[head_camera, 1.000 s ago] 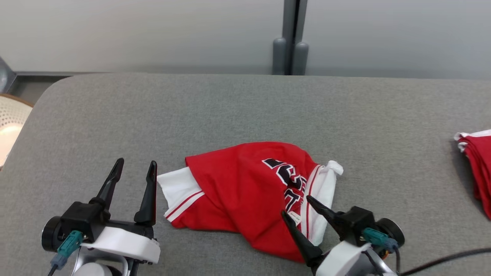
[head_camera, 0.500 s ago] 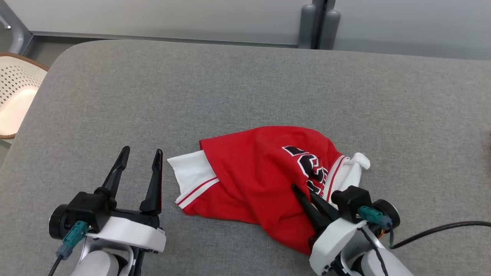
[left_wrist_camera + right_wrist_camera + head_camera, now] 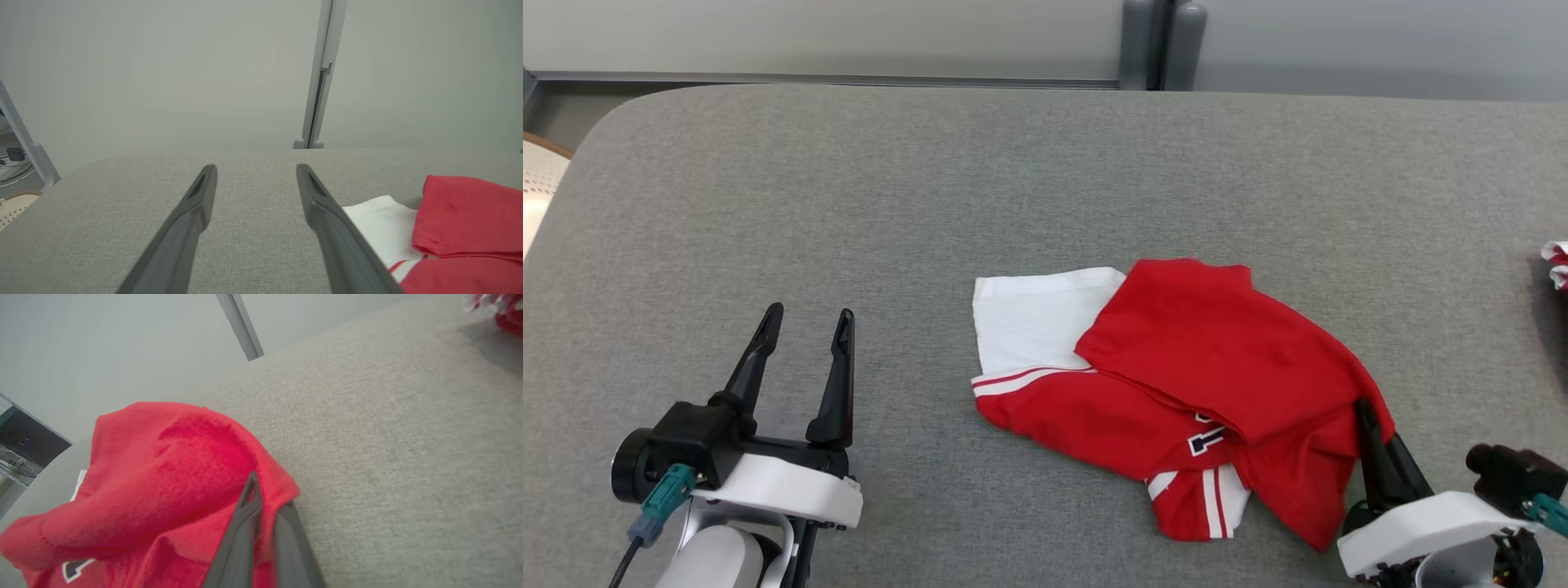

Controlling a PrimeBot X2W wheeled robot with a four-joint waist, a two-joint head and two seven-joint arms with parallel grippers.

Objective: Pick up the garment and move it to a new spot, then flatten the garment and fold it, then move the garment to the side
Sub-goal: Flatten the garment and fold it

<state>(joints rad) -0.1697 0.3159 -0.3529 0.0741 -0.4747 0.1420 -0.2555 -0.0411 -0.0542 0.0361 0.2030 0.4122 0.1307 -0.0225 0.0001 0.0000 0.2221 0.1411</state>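
Fingers of the right gripper (image 3: 1372,420) (image 3: 265,496) are pressed together on a fold of red cloth at the right end of the garment (image 3: 1217,343), close to the front edge of the grey padded surface (image 3: 1013,163). In the right wrist view the cloth bunches up over the two dark fingertips, and part of a dark, white-outlined figure shows lower down on the fabric.

The garment lies rumpled, right of the surface's middle and toward the front edge. A red layer is folded over on top, a white panel spreads out at its left end, and red-and-white striped trim shows along the near side.

The left gripper (image 3: 805,314) (image 3: 255,167) sits by the front left corner, its fingers spread apart and empty, well clear of the white panel.

At the right edge of the surface lies another red and white bundle (image 3: 1556,257). Off the left edge, a cream perforated basket (image 3: 535,184) peeks in.
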